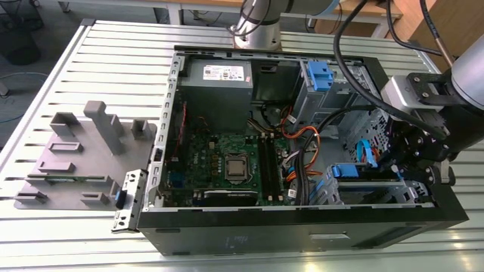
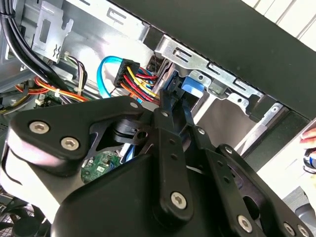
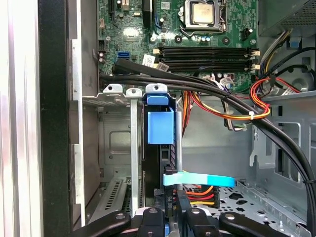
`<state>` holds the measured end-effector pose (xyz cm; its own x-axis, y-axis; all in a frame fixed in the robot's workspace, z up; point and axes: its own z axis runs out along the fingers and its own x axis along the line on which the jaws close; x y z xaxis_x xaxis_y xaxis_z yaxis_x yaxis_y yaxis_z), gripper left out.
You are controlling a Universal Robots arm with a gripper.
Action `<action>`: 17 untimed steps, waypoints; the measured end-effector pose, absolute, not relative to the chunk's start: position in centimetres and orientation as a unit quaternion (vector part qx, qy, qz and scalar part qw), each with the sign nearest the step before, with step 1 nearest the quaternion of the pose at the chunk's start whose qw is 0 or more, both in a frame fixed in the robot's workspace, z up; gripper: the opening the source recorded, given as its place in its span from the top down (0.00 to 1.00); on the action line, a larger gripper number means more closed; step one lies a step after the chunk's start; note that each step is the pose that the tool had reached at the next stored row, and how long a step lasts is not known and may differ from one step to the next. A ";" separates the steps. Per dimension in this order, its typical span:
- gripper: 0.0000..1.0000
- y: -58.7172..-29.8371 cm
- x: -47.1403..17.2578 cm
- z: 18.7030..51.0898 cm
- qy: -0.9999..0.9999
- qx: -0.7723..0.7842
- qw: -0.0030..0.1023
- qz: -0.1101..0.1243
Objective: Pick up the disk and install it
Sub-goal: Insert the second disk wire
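The disk [image 3: 160, 127] stands on edge in the metal drive bay [image 3: 116, 90] at the case's front corner, its blue plastic rail facing me. In the exterior view the disk's blue rail [image 1: 345, 170] shows at the bay's inner end. My gripper [image 3: 170, 218] reaches into the case from the exterior view's right, with its black fingers [image 3: 149, 216] close together at the disk's rear end. In the second wrist view the gripper [image 2: 173, 101] points at the blue rail [image 2: 191, 89] under the bay's metal frame. The gripper [image 1: 408, 178] hangs just above the bay.
A flat blue data cable [image 3: 197, 180] and coloured power wires [image 3: 197, 191] lie by the disk's rear. Thick black cables [image 3: 197, 86] cross above the bay. The motherboard [image 1: 226, 164], grey power-supply box [image 1: 217, 79] and blue-latched cage [image 1: 318, 79] occupy the case. A grey fixture [image 1: 83, 153] lies outside.
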<state>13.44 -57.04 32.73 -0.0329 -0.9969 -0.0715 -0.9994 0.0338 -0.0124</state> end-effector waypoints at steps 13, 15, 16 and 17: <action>0.76 -57.0 13.4 34.8 0.718 -0.695 0.030 0.020; 0.76 -57.0 13.4 35.1 0.718 -0.695 0.030 0.020; 0.76 -57.0 13.4 35.2 0.718 -0.695 0.030 0.020; 0.76 -57.0 13.4 35.2 0.718 -0.695 0.030 0.020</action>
<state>13.44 -57.00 35.24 -0.0329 -0.9969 -0.0717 -0.9994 0.0338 -0.0124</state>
